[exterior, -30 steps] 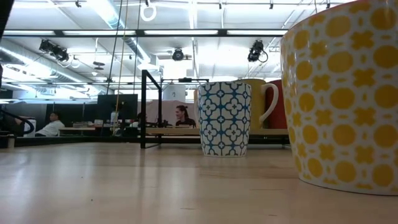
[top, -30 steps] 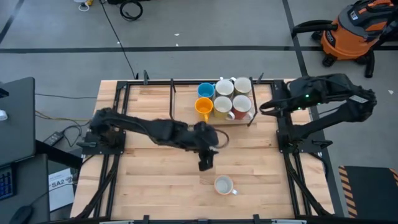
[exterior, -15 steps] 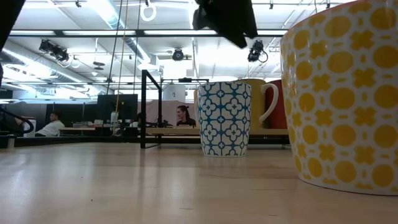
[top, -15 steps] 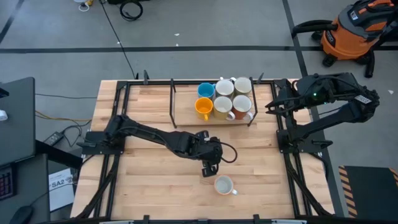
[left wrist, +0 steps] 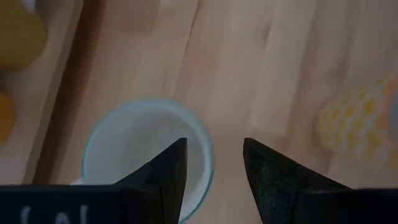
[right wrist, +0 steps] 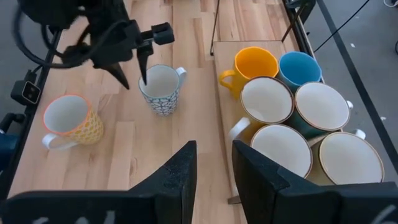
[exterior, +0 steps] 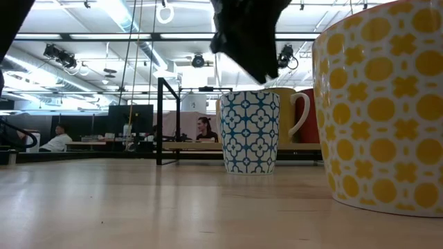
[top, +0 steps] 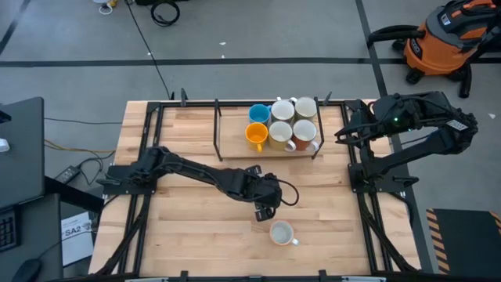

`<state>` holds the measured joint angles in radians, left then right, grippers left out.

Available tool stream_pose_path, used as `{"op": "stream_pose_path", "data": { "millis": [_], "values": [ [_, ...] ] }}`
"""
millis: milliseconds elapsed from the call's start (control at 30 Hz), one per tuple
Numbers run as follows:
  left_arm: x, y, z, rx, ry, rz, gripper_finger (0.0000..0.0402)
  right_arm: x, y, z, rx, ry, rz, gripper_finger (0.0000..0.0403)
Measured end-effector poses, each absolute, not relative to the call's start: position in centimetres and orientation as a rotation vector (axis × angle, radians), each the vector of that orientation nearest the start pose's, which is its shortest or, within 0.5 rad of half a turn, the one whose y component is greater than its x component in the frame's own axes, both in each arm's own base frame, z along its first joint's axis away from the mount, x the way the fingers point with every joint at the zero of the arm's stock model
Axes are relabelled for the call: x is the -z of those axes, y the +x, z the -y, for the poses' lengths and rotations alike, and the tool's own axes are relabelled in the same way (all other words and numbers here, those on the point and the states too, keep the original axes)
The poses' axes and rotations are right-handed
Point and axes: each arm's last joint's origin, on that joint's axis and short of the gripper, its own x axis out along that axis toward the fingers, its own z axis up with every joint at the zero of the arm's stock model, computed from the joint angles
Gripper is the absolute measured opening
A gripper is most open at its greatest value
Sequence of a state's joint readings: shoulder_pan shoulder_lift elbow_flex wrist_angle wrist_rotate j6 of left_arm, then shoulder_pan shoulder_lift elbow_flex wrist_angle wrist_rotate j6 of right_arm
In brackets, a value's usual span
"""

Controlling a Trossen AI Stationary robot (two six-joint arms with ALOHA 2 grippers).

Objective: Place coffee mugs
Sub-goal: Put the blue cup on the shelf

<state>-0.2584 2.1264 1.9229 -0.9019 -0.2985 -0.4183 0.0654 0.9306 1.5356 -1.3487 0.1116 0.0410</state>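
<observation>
A white mug with a blue pattern (right wrist: 160,88) stands upright on the table near its middle. My left gripper (left wrist: 214,143) hovers open just above the mug's rim (exterior: 249,92), pointing down, with one finger over the opening and the other outside the wall. A yellow-patterned mug (top: 282,233) stands upright closer to the near edge. Several mugs, one blue (top: 259,114) and one orange (top: 256,135), stand packed together on a tray (top: 227,145) at the far side. My right gripper (right wrist: 214,146) waits open, raised above the table's right side.
A black frame (top: 217,125) borders the tray at the far side. The yellow-patterned mug (right wrist: 68,121) stands close beside the blue-patterned one. Bare wood (top: 180,227) lies toward the near left. People sit in the room beyond the table (exterior: 202,128).
My left gripper has moved a little toward the near edge and come down toward the blue-patterned mug; in the low view it has dropped in from above to just over the rim. The mugs have stayed where they were.
</observation>
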Motion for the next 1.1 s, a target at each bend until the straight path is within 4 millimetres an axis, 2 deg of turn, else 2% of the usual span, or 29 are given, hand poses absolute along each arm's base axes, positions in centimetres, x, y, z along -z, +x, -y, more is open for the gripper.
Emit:
{"op": "stream_pose_path", "data": {
  "millis": [300, 567, 733, 1100],
  "values": [
    [-22.6, 44.5, 10.8, -0.295, -0.084, -1.113, 0.0164, -43.9, 10.0, -0.3, 0.053, -0.041, -0.74, 0.0107],
    [-22.1, 44.8, 10.8, -0.285, -0.094, -1.121, 0.016, -43.8, 10.0, -0.3, 0.052, -0.044, -0.745, 0.0107],
    [-22.0, 44.8, 10.8, -0.284, -0.093, -1.12, 0.0127, -43.8, 10.0, -0.3, 0.052, -0.044, -0.747, 0.0107],
    [-22.3, 44.9, 10.3, -0.289, -0.099, -1.127, 0.0027, -43.6, 9.8, -0.3, 0.052, -0.047, -0.78, 0.0107]
  ]
}}
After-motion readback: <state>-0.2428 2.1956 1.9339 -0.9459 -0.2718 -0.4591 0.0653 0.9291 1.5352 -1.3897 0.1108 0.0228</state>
